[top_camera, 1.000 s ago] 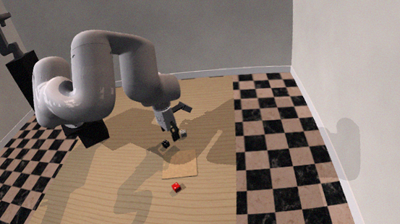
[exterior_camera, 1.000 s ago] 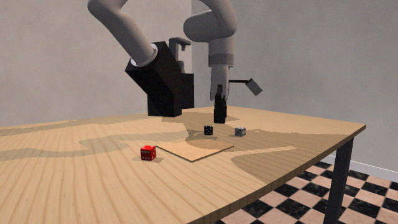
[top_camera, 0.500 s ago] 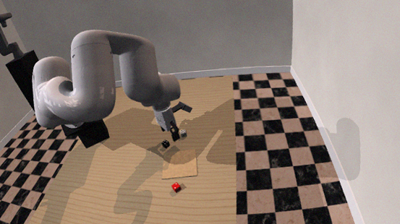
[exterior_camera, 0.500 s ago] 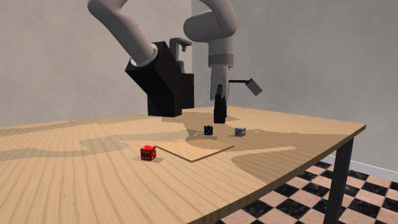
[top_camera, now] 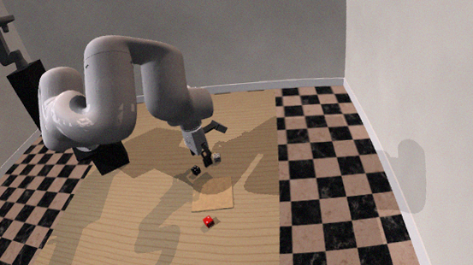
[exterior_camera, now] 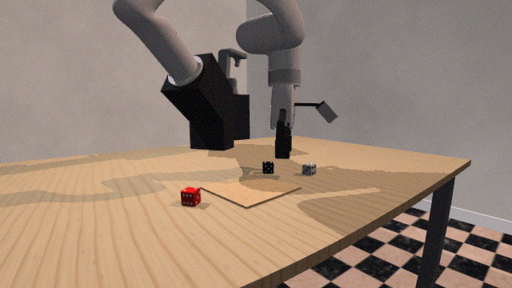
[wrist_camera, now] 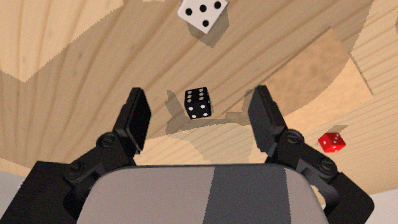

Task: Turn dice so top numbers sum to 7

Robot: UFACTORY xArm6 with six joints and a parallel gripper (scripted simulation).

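Observation:
A thin tan mat lies flat on the wooden table with nothing on it. A black die lies on the bare table just beyond the mat's far edge. A white die lies on the table to its right. A red die lies on the table off the mat's near side. My gripper is open and empty, low over the table just behind the black die, which shows between the fingers in the wrist view.
The arm's black base stands at the back of the table. The table's right edge drops to a checkered floor.

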